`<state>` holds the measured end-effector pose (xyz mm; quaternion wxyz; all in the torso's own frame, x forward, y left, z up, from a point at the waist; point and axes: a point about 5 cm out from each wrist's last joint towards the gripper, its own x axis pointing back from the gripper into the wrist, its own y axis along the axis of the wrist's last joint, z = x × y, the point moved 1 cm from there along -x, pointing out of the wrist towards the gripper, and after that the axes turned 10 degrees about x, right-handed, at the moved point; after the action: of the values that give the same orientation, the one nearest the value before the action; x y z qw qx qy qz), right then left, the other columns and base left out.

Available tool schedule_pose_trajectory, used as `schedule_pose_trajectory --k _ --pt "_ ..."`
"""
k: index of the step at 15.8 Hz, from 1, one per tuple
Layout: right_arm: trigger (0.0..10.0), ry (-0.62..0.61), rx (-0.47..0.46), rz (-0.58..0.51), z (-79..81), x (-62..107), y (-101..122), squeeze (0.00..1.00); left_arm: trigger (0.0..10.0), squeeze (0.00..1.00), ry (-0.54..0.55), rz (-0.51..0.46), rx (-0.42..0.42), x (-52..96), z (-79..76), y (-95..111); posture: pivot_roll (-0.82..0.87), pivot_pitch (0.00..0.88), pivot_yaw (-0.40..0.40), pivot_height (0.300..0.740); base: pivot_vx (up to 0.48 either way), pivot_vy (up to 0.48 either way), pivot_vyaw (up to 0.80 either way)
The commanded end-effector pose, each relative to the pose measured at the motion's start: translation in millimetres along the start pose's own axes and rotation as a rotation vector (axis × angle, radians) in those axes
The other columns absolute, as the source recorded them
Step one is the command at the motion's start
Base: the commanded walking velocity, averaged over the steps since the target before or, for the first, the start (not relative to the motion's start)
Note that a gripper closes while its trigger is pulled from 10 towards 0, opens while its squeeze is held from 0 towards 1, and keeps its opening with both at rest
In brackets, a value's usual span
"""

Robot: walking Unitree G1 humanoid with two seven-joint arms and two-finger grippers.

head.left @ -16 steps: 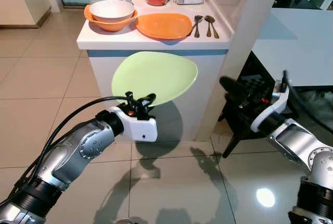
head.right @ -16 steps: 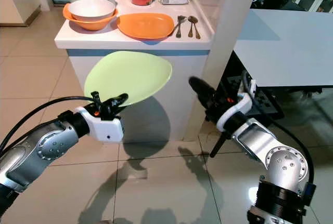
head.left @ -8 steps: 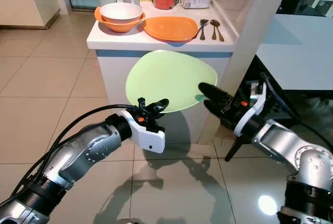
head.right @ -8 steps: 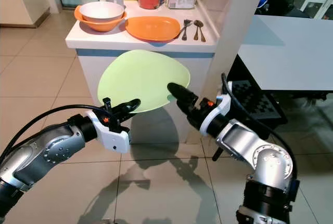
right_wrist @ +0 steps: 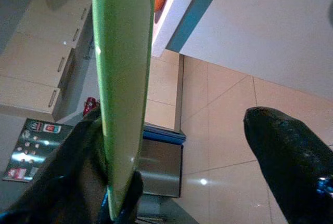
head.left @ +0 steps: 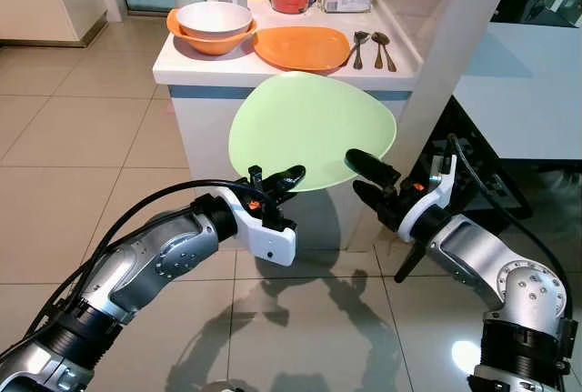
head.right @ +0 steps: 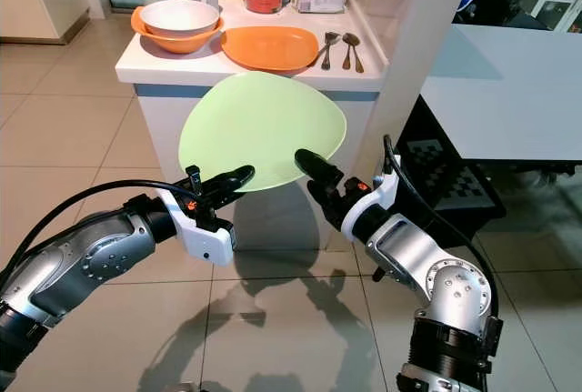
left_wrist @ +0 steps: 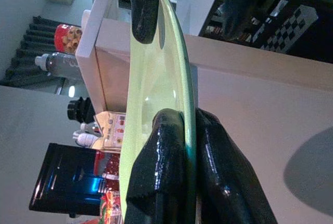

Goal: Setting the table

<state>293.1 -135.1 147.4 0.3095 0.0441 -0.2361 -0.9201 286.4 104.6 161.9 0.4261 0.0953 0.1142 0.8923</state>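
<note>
While the left gripper (head.left: 275, 185) pinches the near rim of the green plate (head.left: 309, 128), held in the air before the counter (head.left: 273, 60), the right gripper (head.left: 368, 178) straddles the right rim, fingers spread; closing squarely should steady it. Counter: orange plate (head.left: 300, 46), bowls (head.left: 209, 26), spoons (head.left: 368, 48). Tiled floor (head.left: 82, 146).

Bright, sharp; floor (head.left: 300, 319) glare, shadows

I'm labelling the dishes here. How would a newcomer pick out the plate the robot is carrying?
Find the white counter stacked with orange dishes. In front of it, the left gripper pinches the near rim of a pale green plate, with the open right gripper at its edge. Unlike the orange plate, it is held in the air.
</note>
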Motion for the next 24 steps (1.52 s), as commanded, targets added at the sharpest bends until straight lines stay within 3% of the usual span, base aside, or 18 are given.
schedule_pose_trajectory --k 1,14,23,24 --pt "0.0 0.003 -0.017 -0.027 0.7 -0.9 4 0.0 10.0 0.0 0.053 -0.041 -0.037 -3.3 15.4 5 0.07 0.0 -0.079 0.74 0.0 0.0 0.0" --pt "0.0 0.012 -0.063 -0.099 -2.6 -4.7 7 0.0 10.0 0.0 0.051 -0.093 -0.031 -10.1 17.4 11 0.07 0.0 -0.068 0.74 0.0 0.0 0.0" --pt "0.0 -0.008 -0.083 -0.128 -6.9 -5.0 10 0.0 10.0 0.0 0.051 -0.117 0.054 -10.0 16.8 15 0.07 0.0 -0.073 0.74 0.0 0.0 0.0" --pt "0.0 -0.011 -0.084 -0.132 -7.2 -5.2 10 0.0 10.0 0.13 0.055 -0.116 0.067 -10.1 18.0 15 0.07 0.0 -0.073 0.74 0.0 0.0 0.0"
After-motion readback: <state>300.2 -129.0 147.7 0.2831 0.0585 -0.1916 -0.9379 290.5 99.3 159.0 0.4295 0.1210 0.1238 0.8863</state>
